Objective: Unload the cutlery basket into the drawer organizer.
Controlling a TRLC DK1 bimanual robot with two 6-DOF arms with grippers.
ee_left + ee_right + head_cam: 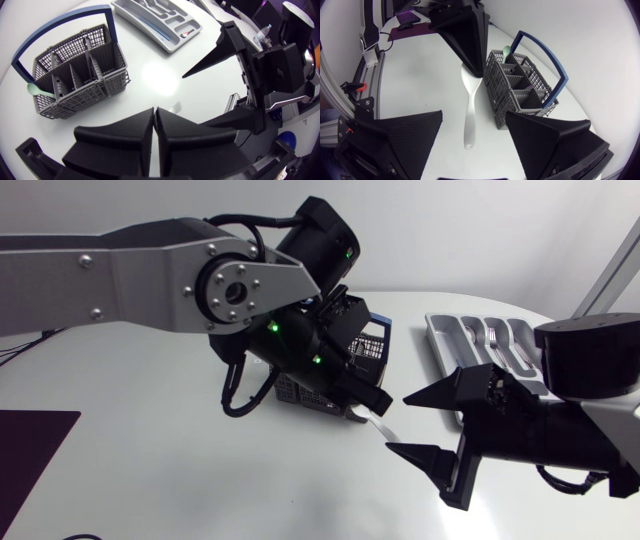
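Left gripper [368, 400] [155, 114] [476, 70] is clamped shut, fingers pressed together on the wide end of a white utensil [385, 428] [469, 107]. It holds the utensil above the tabletop [150, 470], roughly mid-table and just in front of the basket. The utensil's handle points away from it toward the right gripper [400, 423] [191, 102] [474, 117]. Right gripper's fingers are spread wide apart, and the handle end sits between them; no contact visible, though in the head view the tip is very near one fingertip. The grey cutlery basket [372, 345] [80, 70] [520, 85], with a blue hoop handle, stands upright behind the left gripper, toward the far edge of the tabletop and partly hidden by the left arm in the head view. A pale green utensil [34, 89] [506, 50] sticks out of one end compartment. The grey drawer organizer [445, 345] [172, 45] lies at the far right corner of the tabletop, well apart from the basket, with some cutlery in its compartments.
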